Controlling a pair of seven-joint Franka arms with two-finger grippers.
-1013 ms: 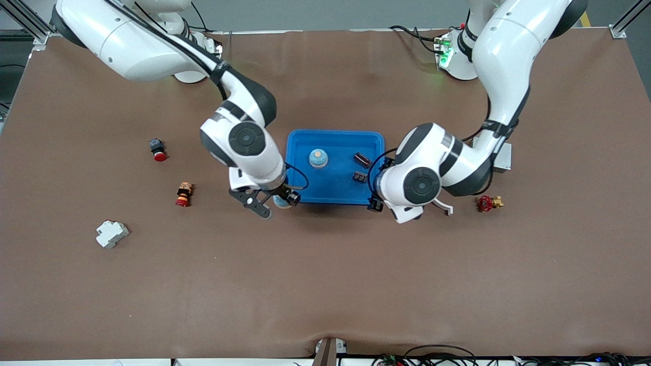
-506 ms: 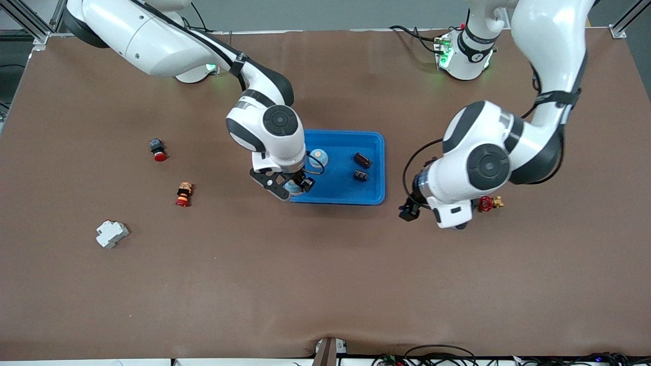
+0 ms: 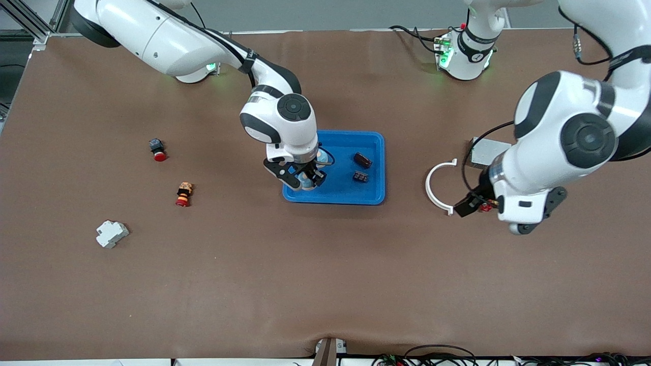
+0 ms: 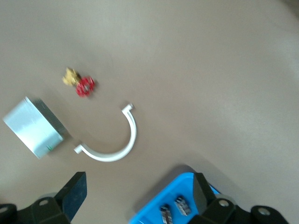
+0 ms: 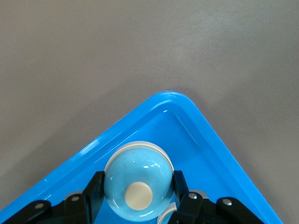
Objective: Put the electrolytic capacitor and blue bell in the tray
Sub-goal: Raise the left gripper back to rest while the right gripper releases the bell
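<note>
The bright blue tray [image 3: 374, 195] lies mid-table. Two dark electrolytic capacitors [image 3: 362, 160] [image 3: 360, 176] lie in it at the left arm's end; they also show in the left wrist view [image 4: 164, 213]. My right gripper [image 3: 301, 178] is shut on a blue bell [image 5: 138, 184] and holds it over the tray's [image 5: 187, 105] corner nearest the front camera at the right arm's end. A second blue bell [image 3: 321, 155] stands in the tray, mostly hidden by that arm. My left gripper [image 4: 138, 198] is open and empty, over the table past the tray's [image 4: 177, 193] end.
A white C-shaped clip [image 3: 436, 187], a grey metal box [image 3: 487, 151] and a red valve [image 4: 84, 86] lie toward the left arm's end. Two red-capped buttons [image 3: 157, 150] [image 3: 183, 194] and a white breaker [image 3: 112, 234] lie toward the right arm's end.
My right gripper has carried the blue bell from beside the tray's corner to over the tray. My left arm has pulled away from the tray toward its own end, uncovering the white clip.
</note>
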